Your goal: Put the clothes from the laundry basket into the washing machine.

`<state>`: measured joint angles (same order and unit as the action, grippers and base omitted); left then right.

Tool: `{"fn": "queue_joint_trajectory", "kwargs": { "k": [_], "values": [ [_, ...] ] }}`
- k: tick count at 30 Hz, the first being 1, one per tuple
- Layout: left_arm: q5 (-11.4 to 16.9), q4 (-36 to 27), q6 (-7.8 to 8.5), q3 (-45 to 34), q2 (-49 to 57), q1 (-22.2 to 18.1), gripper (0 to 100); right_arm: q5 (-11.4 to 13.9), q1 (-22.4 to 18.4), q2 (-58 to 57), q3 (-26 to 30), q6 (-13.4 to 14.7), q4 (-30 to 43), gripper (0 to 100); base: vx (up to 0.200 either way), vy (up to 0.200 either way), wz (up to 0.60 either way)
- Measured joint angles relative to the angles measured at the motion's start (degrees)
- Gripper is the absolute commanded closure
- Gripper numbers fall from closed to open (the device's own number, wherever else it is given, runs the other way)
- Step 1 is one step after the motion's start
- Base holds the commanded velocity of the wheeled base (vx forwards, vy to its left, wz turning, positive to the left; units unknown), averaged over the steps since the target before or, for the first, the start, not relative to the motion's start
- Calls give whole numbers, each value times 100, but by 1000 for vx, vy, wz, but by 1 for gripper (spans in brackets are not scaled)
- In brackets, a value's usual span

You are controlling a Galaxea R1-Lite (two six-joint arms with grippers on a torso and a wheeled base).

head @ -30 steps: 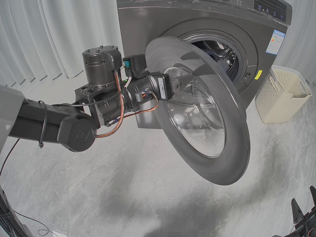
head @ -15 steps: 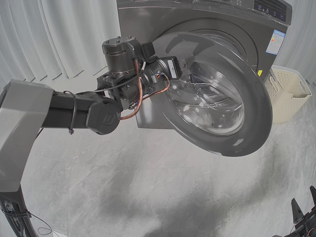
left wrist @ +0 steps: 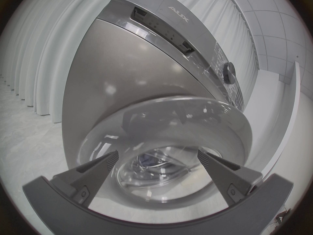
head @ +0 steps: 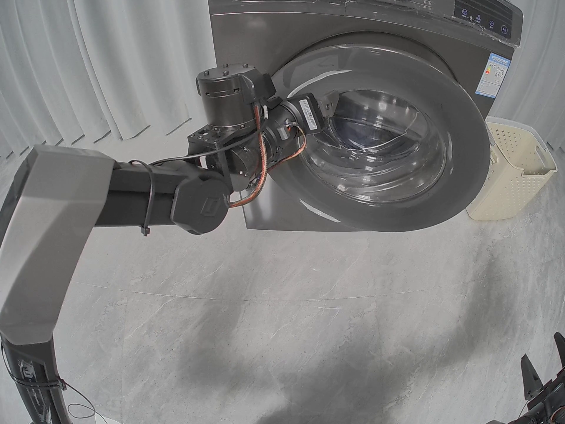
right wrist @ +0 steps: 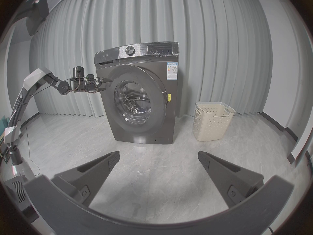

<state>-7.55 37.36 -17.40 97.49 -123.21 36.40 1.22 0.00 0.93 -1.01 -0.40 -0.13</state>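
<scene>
The grey washing machine [head: 353, 25] stands ahead, its round glass door [head: 465, 148] swung almost flat against the front. My left gripper [head: 329, 106] is open, its fingers spread by the door's left rim [left wrist: 182, 115]; I cannot tell if they touch it. Something dark blue shows through the glass [left wrist: 146, 159]. The cream laundry basket [head: 521, 166] stands on the floor just right of the machine, with bare perforated walls visible inside. My right gripper [right wrist: 158, 154] hangs open and holds nothing, high above the floor well back from the machine [right wrist: 140, 95].
Grey tiled floor [head: 282, 325] spreads open in front of the machine. White pleated curtains [head: 88, 54] line the wall behind and to the left. The basket [right wrist: 212, 119] sits close to the machine's right side.
The door has swung from wide open to nearly closed against the machine. My left arm followed it inward toward the machine front. The right gripper stayed put.
</scene>
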Motion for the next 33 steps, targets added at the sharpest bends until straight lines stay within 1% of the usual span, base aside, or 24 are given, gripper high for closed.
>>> {"fn": "queue_joint_trajectory", "kwargs": {
  "k": [3, 6, 11, 15, 18, 22, 24, 27, 33],
  "values": [
    [11, -80, -1, -339, 245, 52, 0, 0, 0, 0, 0, 2, -2, 0, 0, 0, 0],
    [57, -132, 0, -925, 601, 100, 0, 0, 0, 0, 0, 5, -2, 0, 0, 0, 0],
    [224, -173, 46, -2202, 1418, 183, 0, -2, 0, 0, 0, 2, -2, 0, 0, 0, 0],
    [336, -215, 205, -3335, 2304, 221, 0, 0, 0, 0, 0, 2, -2, 0, 0, 0, 0],
    [388, -261, 341, -4170, 3062, 177, 0, -2, 0, 0, 0, 2, -2, 0, 0, 0, 0],
    [486, -384, 530, -5242, 4159, -27, 0, -2, 0, 0, 0, 2, -2, 0, 0, 0, 0],
    [536, -447, 602, -5656, 4620, -143, 0, -2, 0, 0, 0, 2, -2, 0, 0, 0, 0],
    [642, -613, 761, -6481, 5595, -462, 0, 0, 0, 0, 0, 2, -2, 0, 0, 0, 0],
    [894, -1013, 1070, -7753, 7267, -1126, 0, -2, 0, 0, 0, 2, -2, 0, 0, 0, 0]
  ]
}}
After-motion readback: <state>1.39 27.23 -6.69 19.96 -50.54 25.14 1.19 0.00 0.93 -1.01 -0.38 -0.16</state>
